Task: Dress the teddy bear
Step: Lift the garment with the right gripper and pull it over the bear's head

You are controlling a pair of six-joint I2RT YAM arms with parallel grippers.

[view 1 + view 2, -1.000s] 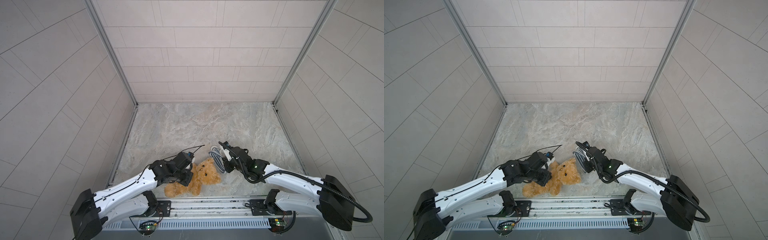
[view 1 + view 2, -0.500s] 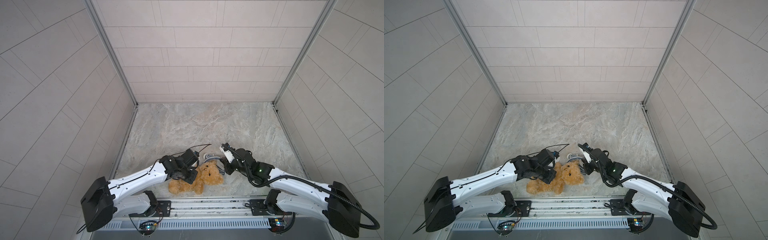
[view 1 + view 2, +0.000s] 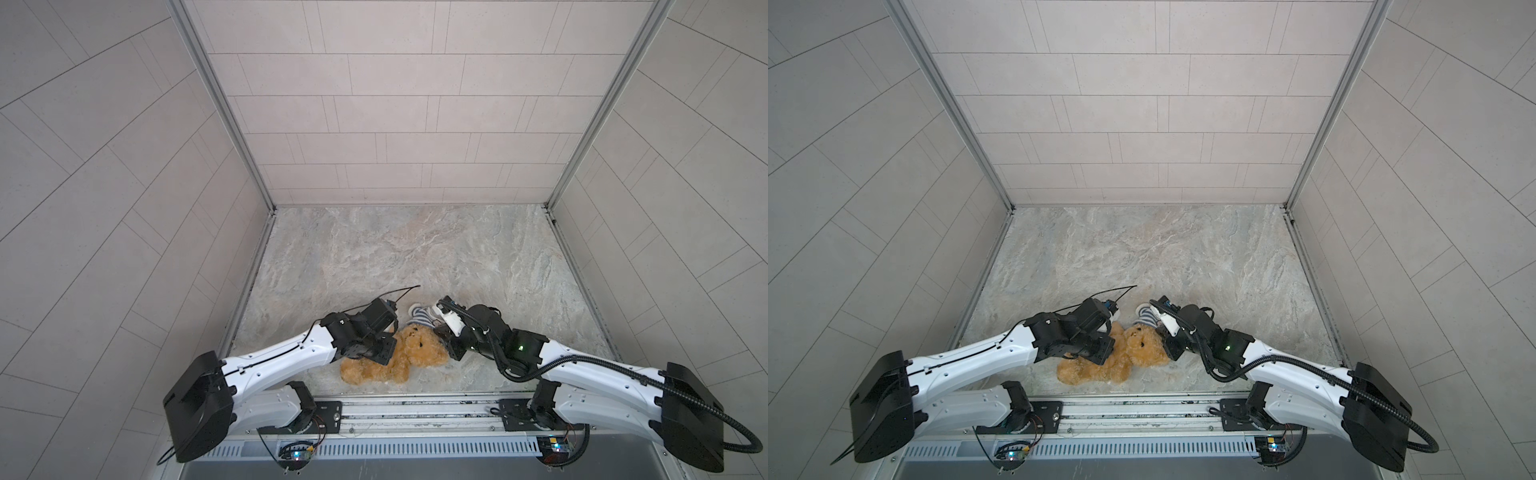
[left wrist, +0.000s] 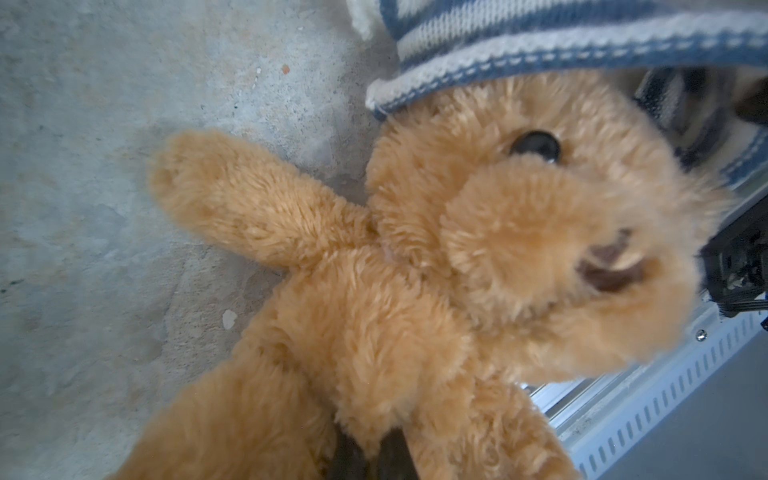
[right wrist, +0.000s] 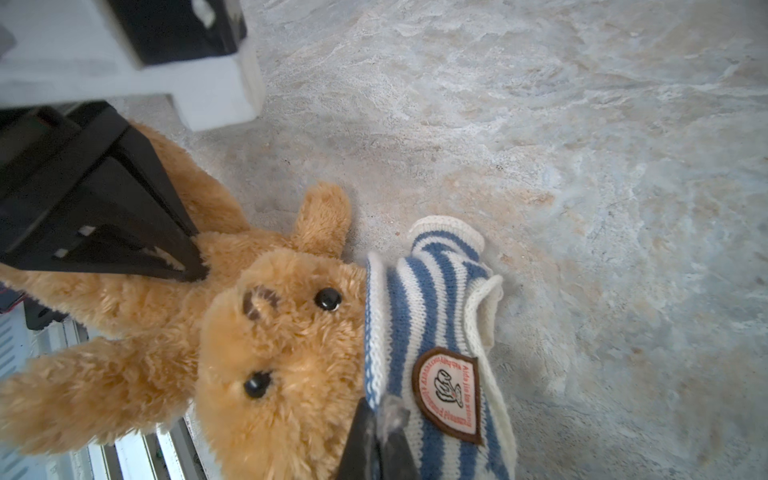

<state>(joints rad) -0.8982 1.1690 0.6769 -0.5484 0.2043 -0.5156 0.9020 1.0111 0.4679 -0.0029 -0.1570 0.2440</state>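
Shirt (image 5: 432,324) closer, teddy bear (image 4: 374,316) seemingly within left pincer (image 4: 371,453)

Enclosure seen from above in both top views. The back wall (image 3: 399,104), left side wall (image 3: 104,187) and right side wall (image 3: 685,187) are faced with pale beige-grey rectangular tiles, laid in staggered courses with thin dark joints. An aluminium left corner post (image 3: 221,104) and right corner post (image 3: 605,104) mark where the side walls meet the back wall. The floor (image 3: 415,249) is a matt, marbled stone-look surface, grey veined with tan and white. Lighting is even and diffuse across walls and floor.
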